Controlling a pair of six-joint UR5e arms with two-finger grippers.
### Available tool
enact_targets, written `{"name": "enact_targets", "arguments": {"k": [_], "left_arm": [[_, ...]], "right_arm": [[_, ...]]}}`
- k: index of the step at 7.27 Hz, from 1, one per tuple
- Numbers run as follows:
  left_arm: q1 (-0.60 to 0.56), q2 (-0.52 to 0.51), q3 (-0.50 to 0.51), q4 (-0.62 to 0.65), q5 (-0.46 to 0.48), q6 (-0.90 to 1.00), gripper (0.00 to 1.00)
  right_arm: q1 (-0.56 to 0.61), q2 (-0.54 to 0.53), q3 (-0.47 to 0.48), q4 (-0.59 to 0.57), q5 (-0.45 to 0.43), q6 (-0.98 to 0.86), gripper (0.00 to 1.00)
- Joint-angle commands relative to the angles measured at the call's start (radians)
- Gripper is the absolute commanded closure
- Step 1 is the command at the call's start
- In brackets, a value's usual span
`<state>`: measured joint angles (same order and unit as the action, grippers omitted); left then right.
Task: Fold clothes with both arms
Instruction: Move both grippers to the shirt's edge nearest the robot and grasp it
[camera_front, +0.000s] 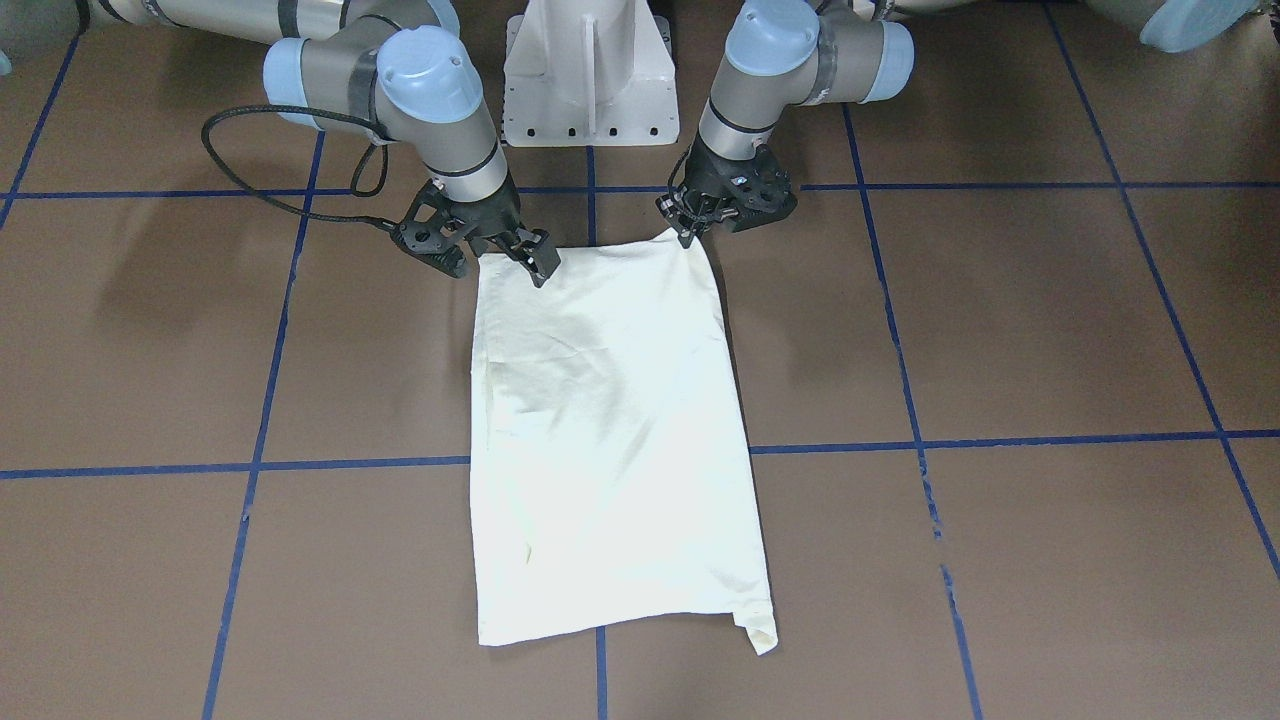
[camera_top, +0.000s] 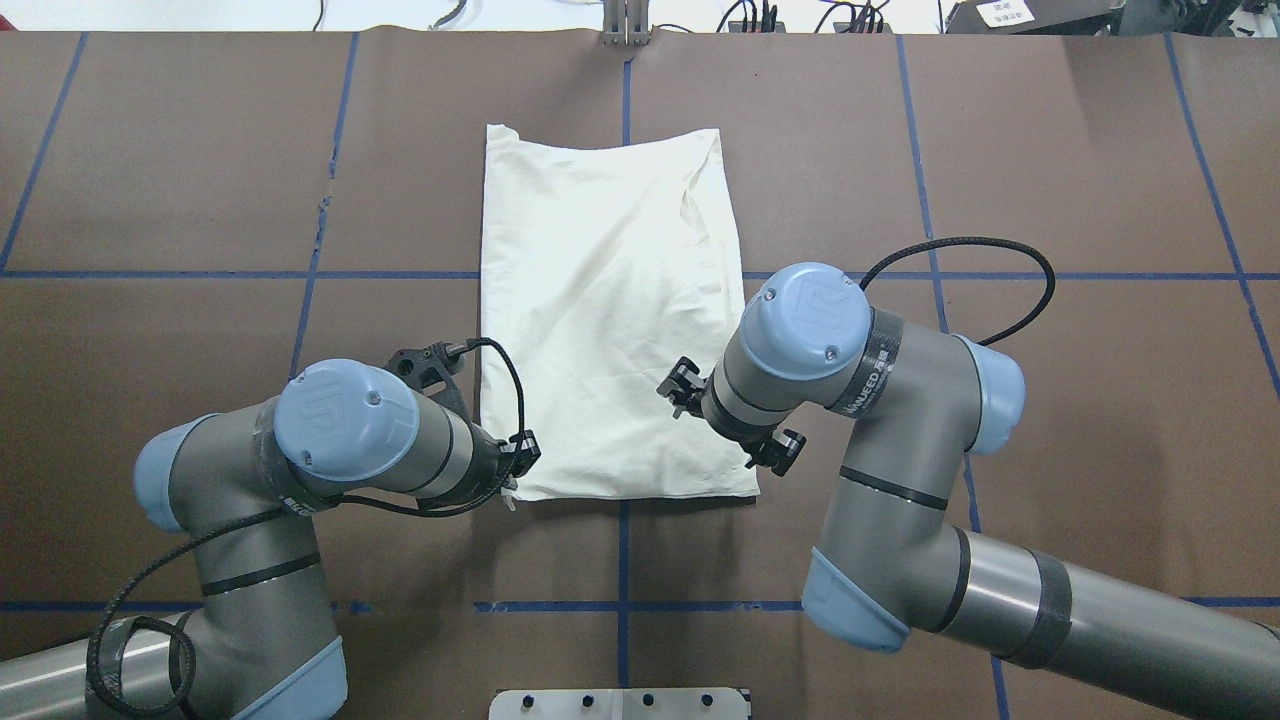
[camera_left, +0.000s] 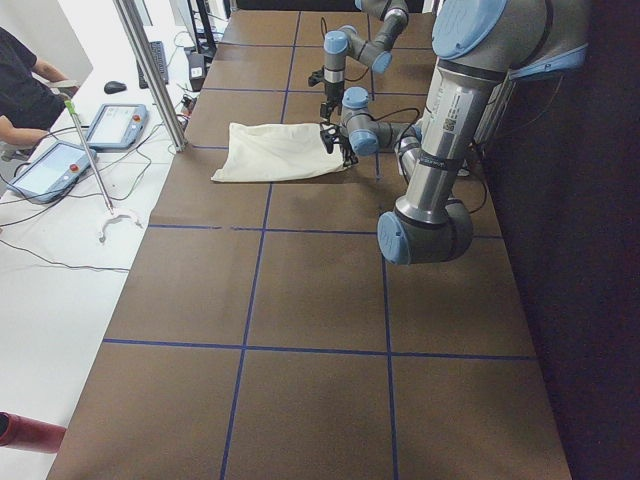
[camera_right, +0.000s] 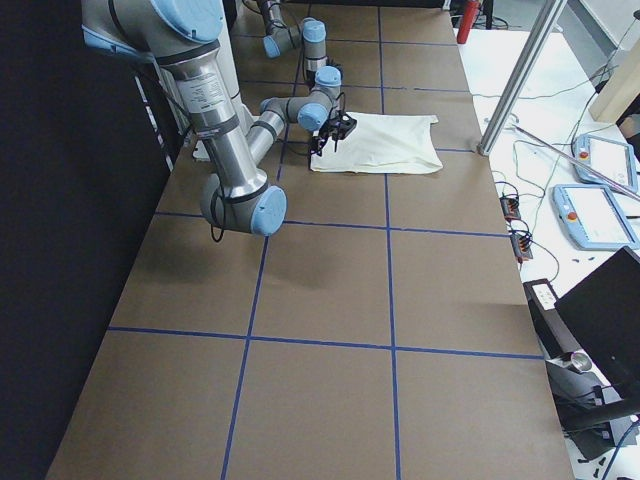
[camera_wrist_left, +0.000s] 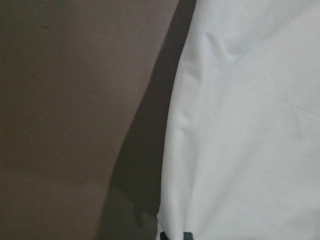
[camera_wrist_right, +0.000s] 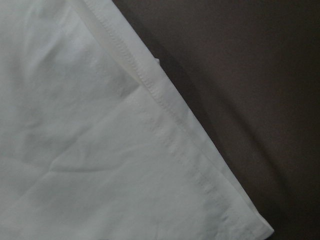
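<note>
Closest to the front camera is the far short edge of the shirt (camera_front: 610, 430), with one of its corners a little turned up. It lies plain cream side up, folded into a long strip in the middle of the brown worktop (camera_front: 1000, 320), reaching from the robot's edge toward the operators' edge and crossing one of the blue tape lines (camera_front: 900, 445). At the corner on the view's left, near the white base (camera_front: 590, 70), the right gripper (camera_front: 535, 258) points down with its fingers wide open and its tips just above the cloth. At the other near-robot corner the left gripper (camera_front: 688, 232) touches the cloth, which rises to a small peak there. Cloth is pinched between the left gripper's fingers, but not yet between the right one's. From overhead, the left gripper (camera_top: 515, 465) sits at the strip's corner nearest the robot's edge, while the right one is mostly hidden under its own wrist. In the left side view the left arm (camera_left: 440, 130) is large and near, and the shirt lies beyond it. In the right side view the right arm (camera_right: 215, 110) is near, and only the left gripper meets the cloth's end at the robot's edge. The left wrist view shows cream cloth beside shadowed worktop. The right wrist view shows a stitched corner lying flat.
</note>
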<state>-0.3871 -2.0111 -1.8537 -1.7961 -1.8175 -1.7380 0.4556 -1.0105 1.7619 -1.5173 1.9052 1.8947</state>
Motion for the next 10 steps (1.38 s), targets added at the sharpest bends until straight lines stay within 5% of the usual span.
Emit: {"name": "enact_targets", "arguments": {"k": [1, 10], "left_arm": [[0.002, -0.001, 0.004, -0.002, 0.000, 0.000, 1.00], [0.002, -0.014, -0.002, 0.000, -0.002, 0.000, 1.00]], "right_arm": [[-0.064, 0.009, -0.018, -0.020, -0.092, 0.066, 0.00], [-0.086, -0.008, -0.067, -0.004, -0.110, 0.092, 0.00]]}}
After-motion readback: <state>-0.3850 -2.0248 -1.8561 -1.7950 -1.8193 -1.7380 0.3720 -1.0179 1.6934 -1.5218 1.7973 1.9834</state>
